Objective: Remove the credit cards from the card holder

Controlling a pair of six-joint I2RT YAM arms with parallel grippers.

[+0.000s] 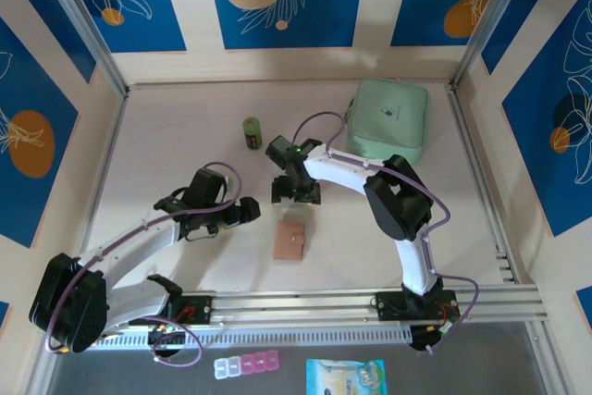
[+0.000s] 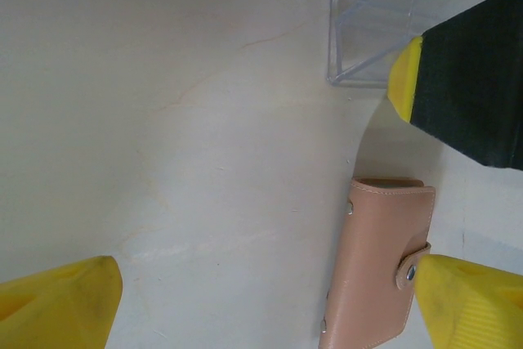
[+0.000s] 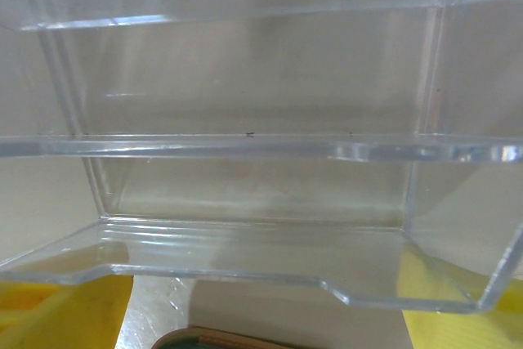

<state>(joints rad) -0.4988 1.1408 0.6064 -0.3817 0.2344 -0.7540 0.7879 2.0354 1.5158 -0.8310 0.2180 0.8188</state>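
Pale table (image 1: pixel 185 154) carries the card holder (image 1: pixel 291 240) snapped shut, so removing the credit cards looks wholly undone; left gripper (image 1: pixel 248 211) gapes just left of it, right gripper (image 1: pixel 296 196) gapes just beyond, by a clear box (image 2: pixel 376 30).

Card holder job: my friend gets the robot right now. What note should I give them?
Left gripper: open and empty, low over the table, with the card holder beside one finger.
Right gripper: open, over a clear plastic box; I cannot tell if it touches it.
Card holder: lies flat between the two arms, shut, snap tab fastened.
Done: nothing, the cards are not yet out.
Left: unsnap it, open it, pull the cards out.
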